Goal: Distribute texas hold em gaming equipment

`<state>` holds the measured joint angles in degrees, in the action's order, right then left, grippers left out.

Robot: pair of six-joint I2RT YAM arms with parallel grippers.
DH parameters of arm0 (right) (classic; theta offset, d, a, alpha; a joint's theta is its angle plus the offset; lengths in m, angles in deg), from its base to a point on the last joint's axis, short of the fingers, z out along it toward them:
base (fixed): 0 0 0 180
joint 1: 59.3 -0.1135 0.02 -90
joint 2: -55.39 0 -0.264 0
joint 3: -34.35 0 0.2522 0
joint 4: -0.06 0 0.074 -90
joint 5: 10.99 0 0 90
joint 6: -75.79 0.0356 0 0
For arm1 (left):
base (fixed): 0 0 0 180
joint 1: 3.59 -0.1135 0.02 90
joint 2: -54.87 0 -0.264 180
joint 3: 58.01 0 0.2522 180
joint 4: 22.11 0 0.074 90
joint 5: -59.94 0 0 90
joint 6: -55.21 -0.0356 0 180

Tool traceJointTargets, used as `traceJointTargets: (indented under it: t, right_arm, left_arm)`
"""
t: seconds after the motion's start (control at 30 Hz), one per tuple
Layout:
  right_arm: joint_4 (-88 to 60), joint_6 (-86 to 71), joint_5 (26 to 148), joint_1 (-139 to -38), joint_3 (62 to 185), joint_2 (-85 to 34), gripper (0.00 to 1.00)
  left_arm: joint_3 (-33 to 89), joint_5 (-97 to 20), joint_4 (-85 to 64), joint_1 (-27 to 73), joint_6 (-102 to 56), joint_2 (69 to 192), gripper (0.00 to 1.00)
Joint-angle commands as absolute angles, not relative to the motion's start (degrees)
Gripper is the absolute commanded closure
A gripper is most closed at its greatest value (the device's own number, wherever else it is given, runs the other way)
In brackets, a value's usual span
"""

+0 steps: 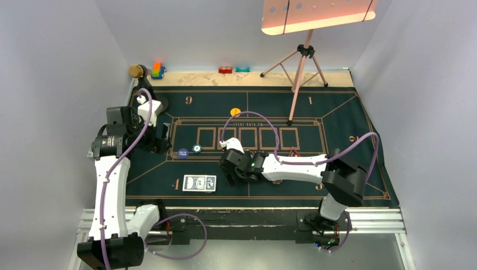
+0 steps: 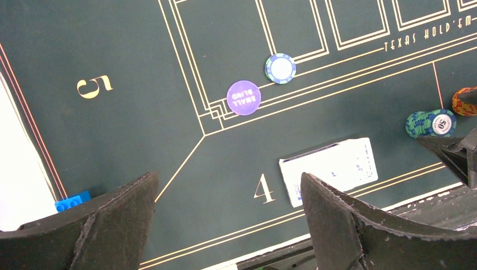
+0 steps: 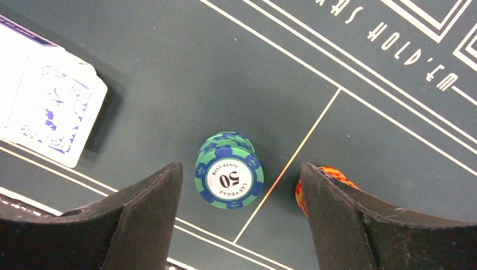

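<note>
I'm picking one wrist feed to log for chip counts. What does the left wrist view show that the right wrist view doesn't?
Only the left wrist: the purple Small Blind button, a single blue-and-white chip near it, the printed seat numbers 5 and 4, and a blue toy block near the mat's edge.
Only the right wrist: the right gripper open, its fingers either side of the green 50 stack without touching it.
Both: that stack, the orange stack, the card deck and the green felt mat.
</note>
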<state>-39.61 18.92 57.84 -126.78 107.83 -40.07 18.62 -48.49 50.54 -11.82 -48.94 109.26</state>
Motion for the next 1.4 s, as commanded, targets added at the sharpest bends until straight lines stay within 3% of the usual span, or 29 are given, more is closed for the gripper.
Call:
traceJointTargets:
  t: [0.0, 0.7, 0.9, 1.37]
  right_arm:
    - [-37.6, 19.5, 56.7, -127.1, 107.8, -38.1, 0.23]
    - [-38.9, 17.9, 59.9, -127.2, 109.8, -42.4, 0.4]
    - [-39.0, 17.9, 59.9, -127.2, 110.1, -41.6, 0.49]
    - [-39.8, 17.3, 59.9, -127.3, 111.4, -40.9, 0.49]
  left_arm:
    - [19.2, -48.9, 50.3, -12.1, -49.7, 108.4, 0.0]
    - [18.9, -47.5, 49.8, -12.1, -50.4, 108.1, 0.0]
    - [18.5, -47.5, 49.4, -12.1, -50.5, 107.8, 0.0]
    - [18.2, -47.4, 49.4, -12.1, -50.7, 107.8, 0.0]
